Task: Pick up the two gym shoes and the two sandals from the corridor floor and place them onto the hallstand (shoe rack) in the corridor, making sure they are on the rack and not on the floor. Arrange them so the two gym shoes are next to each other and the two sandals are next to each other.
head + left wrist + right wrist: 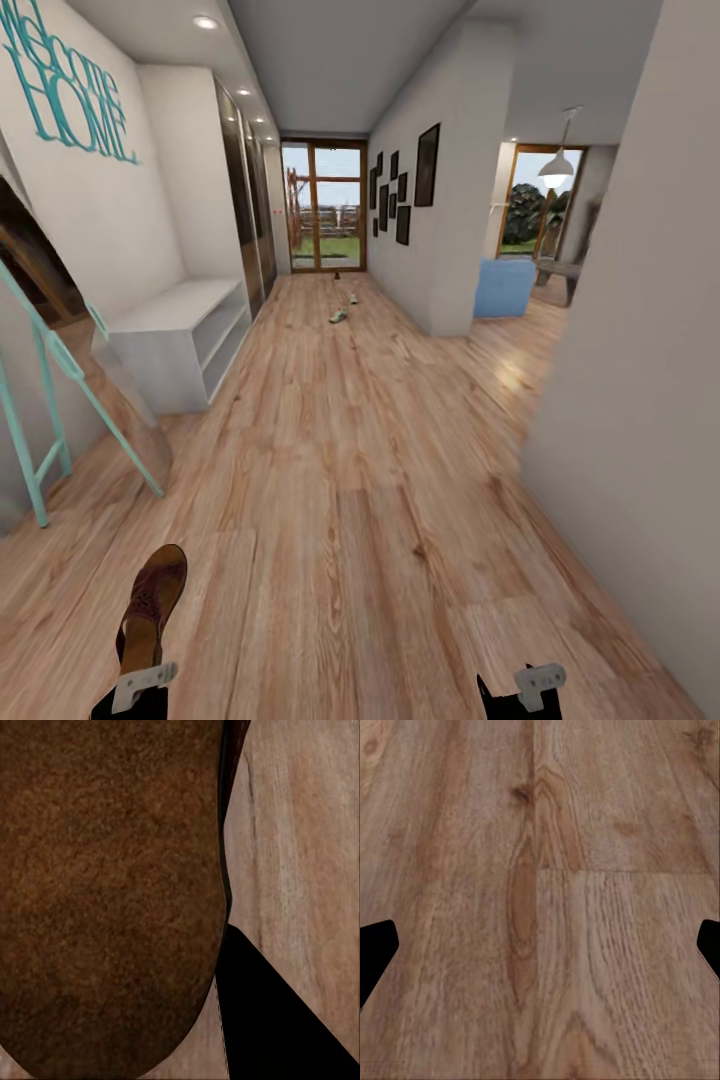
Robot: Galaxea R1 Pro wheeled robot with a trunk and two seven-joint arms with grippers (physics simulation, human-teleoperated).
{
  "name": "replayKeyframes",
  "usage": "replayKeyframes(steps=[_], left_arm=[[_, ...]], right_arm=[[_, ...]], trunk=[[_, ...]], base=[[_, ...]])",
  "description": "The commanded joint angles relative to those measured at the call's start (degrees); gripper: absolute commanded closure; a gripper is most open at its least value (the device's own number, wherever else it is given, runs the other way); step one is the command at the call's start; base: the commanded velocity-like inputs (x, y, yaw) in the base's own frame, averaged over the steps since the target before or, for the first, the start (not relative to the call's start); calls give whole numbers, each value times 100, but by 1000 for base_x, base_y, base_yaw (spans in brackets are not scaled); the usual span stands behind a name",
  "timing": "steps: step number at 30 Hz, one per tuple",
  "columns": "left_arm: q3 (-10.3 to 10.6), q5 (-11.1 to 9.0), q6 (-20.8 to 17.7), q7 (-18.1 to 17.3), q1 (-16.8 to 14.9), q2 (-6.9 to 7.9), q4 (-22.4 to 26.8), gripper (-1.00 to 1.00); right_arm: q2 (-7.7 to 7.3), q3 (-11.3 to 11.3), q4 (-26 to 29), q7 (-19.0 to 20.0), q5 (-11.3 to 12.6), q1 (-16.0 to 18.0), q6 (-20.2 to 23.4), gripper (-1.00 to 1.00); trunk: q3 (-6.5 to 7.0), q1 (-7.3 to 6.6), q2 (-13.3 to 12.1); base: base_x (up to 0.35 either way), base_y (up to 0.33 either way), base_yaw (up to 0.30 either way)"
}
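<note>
Here the robot stands in the corridor with one sandal [150, 605] carried in the left end effector [143, 683], top side toward the wrist camera, so that its brown insole [105, 892] covers most of the left wrist view. The end effector is clamped on the sandal's heel end, the toe pointing forward and up; held this way the sandal clears the floor [360, 480] during travel. The right end effector [538, 687] hangs free above bare planks, its two fingertips [375, 949] spread wide at either edge of the right wrist view, nothing between them; it appears kept ready for a further pick.

The rack [180, 340] stands against the left wall, ahead of the robot, its bench top and open shelves bare as far as can be seen. Far down the corridor, near the glazed door [323, 205], small pale shoes [339, 316] lie on the floor, too small to identify surely; probably the gym shoes.

Judged stage: transport of the first sandal toward the rack. A turquoise ladder [50, 400] leaning at the left narrows the approach and could catch the left arm.
</note>
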State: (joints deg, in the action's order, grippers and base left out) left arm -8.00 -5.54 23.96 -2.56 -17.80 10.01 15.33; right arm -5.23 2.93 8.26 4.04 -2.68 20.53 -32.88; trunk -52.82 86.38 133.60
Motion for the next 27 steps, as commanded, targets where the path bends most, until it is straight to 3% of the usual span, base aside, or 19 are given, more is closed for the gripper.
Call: replayKeyframes(steps=[1,27], left_arm=[[0,-36,12,-25,-4,1,-4,100],[0,-51,21,-25,-4,-6,-46,100]], right_arm=[[-4,25,-2,-9,-11,3,-16,-100],[-4,14,-23,-16,22,3,1,-100]], trunk=[[-5,2,2],[9,2,2]], base=[[338,0,4],[337,-17,20]])
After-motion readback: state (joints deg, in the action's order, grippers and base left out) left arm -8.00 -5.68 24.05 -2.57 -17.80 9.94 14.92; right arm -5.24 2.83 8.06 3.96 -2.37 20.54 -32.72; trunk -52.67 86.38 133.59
